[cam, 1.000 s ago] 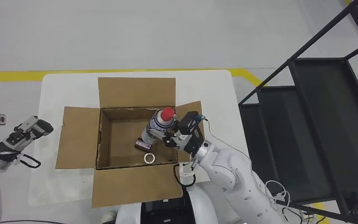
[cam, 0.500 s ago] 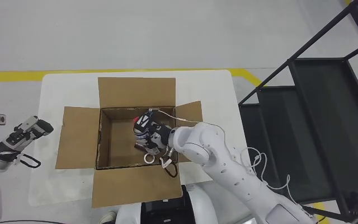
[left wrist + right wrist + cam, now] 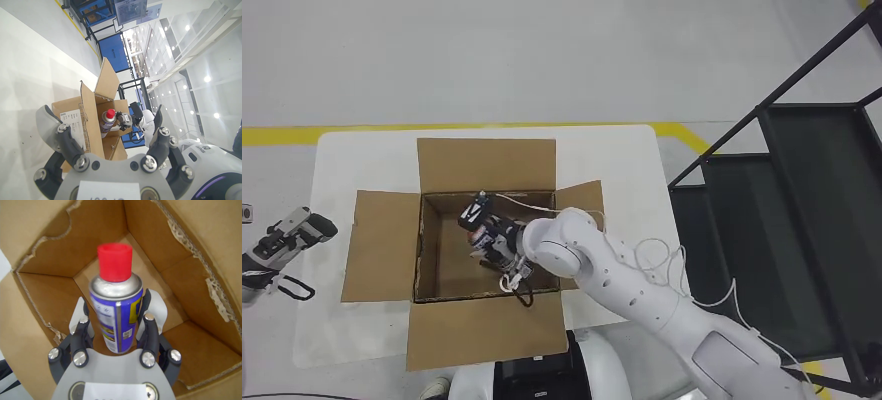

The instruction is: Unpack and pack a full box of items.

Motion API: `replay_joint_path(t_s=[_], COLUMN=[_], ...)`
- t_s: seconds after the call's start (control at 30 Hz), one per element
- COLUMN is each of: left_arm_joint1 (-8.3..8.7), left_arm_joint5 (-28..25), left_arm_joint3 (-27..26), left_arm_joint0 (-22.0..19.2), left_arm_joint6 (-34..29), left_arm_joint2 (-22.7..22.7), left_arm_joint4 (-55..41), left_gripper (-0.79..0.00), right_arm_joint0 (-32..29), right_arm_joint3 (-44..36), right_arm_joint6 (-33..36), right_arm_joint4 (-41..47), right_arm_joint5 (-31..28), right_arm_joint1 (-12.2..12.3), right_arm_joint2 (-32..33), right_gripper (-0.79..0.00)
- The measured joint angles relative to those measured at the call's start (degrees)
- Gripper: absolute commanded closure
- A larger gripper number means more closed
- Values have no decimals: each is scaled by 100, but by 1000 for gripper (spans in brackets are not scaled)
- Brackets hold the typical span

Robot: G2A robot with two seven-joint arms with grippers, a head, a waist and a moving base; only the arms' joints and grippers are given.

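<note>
The right tool (image 3: 116, 306) is opening around the can (image 3: 113, 294), upright inside the box (image 3: 382, 245), and the left tool (image 3: 102, 118) hangs with fingers apart beside the table (image 3: 612, 160); I judge this step is packing or unpacking the can, so the next move needs a straight path clear of the walls.

The right gripper (image 3: 116, 303) has 2 white fingers (image 3: 157, 308) on dark grey linkages (image 3: 151, 332), silver screws (image 3: 148, 357) at the joints and a pale grey plate (image 3: 115, 370) behind. Thin white cables (image 3: 685, 285) trail along the glossy white arm (image 3: 582, 250) behind it.
</note>
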Motion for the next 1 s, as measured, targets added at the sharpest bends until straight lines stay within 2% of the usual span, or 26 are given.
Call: replay_joint_path(t_s=[0.2, 0.33, 0.47, 0.57, 0.77, 0.87, 1.0], left_arm_joint1=[5, 51, 104, 144, 198, 210, 190], left_arm_joint5=[33, 120, 187, 247, 311, 402, 776], left_arm_joint3=[-64, -298, -302, -168, 185, 310, 401], left_arm_joint0=[18, 160, 240, 210, -147, -454, -848], left_arm_joint6=[88, 330, 431, 416, 168, 95, -22], left_arm_joint2=[-52, -369, -644, -680, -345, -68, 353], left_arm_joint4=[46, 218, 506, 875, 1510, 1787, 1804], left_gripper=[-785, -785, -785, -785, -785, -785, -785], right_arm_joint0=[-468, -957, -1629, -2081, -2801, -3085, -3506], right_arm_joint3=[-545, -1147, -1754, -1971, -2063, -2111, -2273], right_arm_joint6=[-602, -970, -1470, -1625, -1860, -1966, -2387], right_arm_joint4=[291, 438, 1200, 1881, 3306, 3696, 3893], right_arm_joint5=[-340, -631, -1269, -1746, -2457, -2566, -2646], right_arm_joint1=[112, 247, 395, 495, 647, 710, 768], right_arm_joint2=[399, 847, 1472, 1939, 2725, 3091, 3550], right_gripper=[-785, -785, -785, -785, -785, -785, -785])
